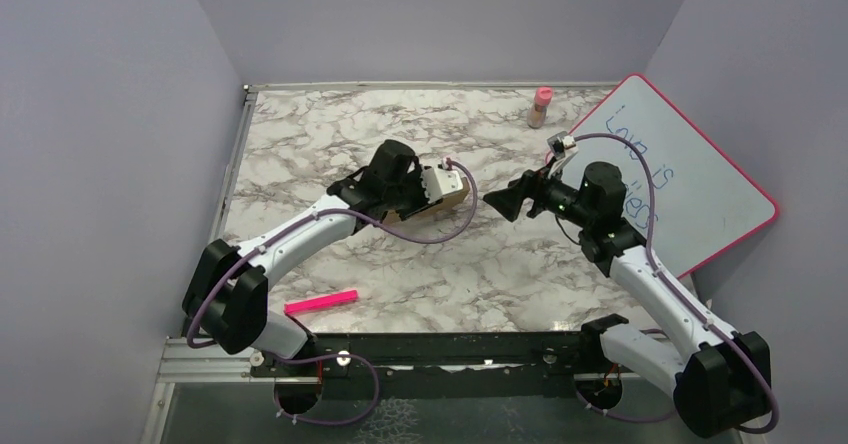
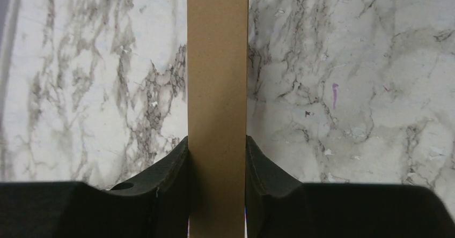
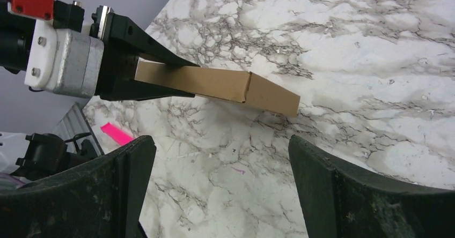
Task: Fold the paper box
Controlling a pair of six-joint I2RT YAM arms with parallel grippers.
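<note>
The paper box [image 1: 456,202] is a flat brown cardboard piece held off the marble table near its middle. In the left wrist view it runs as a narrow upright strip [image 2: 217,61]. My left gripper [image 1: 443,186] is shut on it, with both dark fingers [image 2: 174,168] pressed against its sides. From the right wrist view the box [image 3: 225,85] sticks out of the left gripper toward the right, with a crease near its free end. My right gripper [image 1: 500,204] is open [image 3: 222,141] a short way right of the box's free end, holding nothing.
A pink-framed whiteboard [image 1: 690,184] leans at the right wall behind the right arm. A small bottle with a pink cap [image 1: 541,106] stands at the back. A pink strip [image 1: 321,303] lies near the front left. Walls close in three sides.
</note>
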